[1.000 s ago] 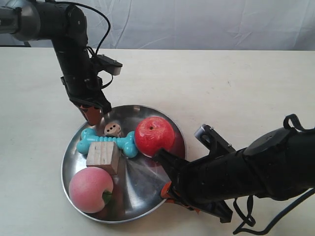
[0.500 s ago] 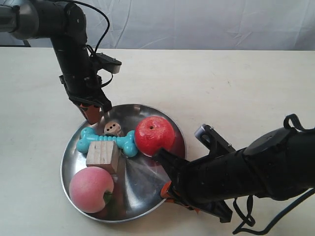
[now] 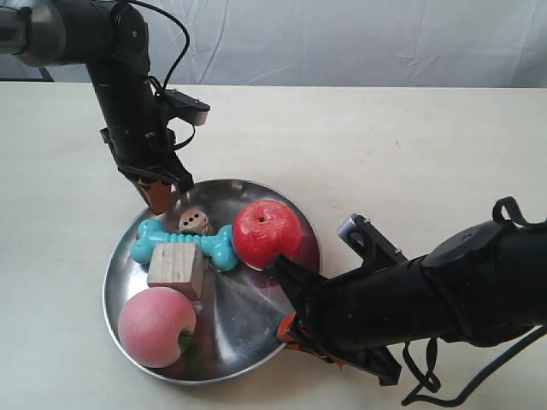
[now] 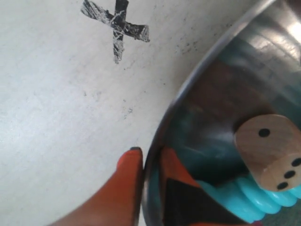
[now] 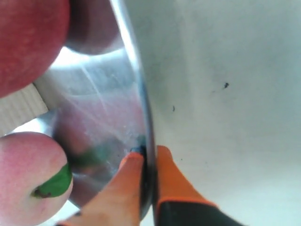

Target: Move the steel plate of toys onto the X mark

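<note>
Both pinched on the plate (image 3: 244, 316) rim: my left gripper (image 4: 149, 162) by the die (image 3: 195, 222), my right gripper (image 5: 148, 157) on the opposite edge. Plate is short of the X mark (image 4: 116, 26), which lies on the desk (image 3: 385, 145) near the left-side rim. Load: apple (image 3: 267, 234), peach (image 3: 155, 327), bone (image 3: 184, 243), cube (image 3: 177, 266), die. Remaining: shift onto X, let go.

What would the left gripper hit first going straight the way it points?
Likely the bare table just beyond the left gripper, beside the steel plate rim it clamps; the X mark lies further ahead.
</note>
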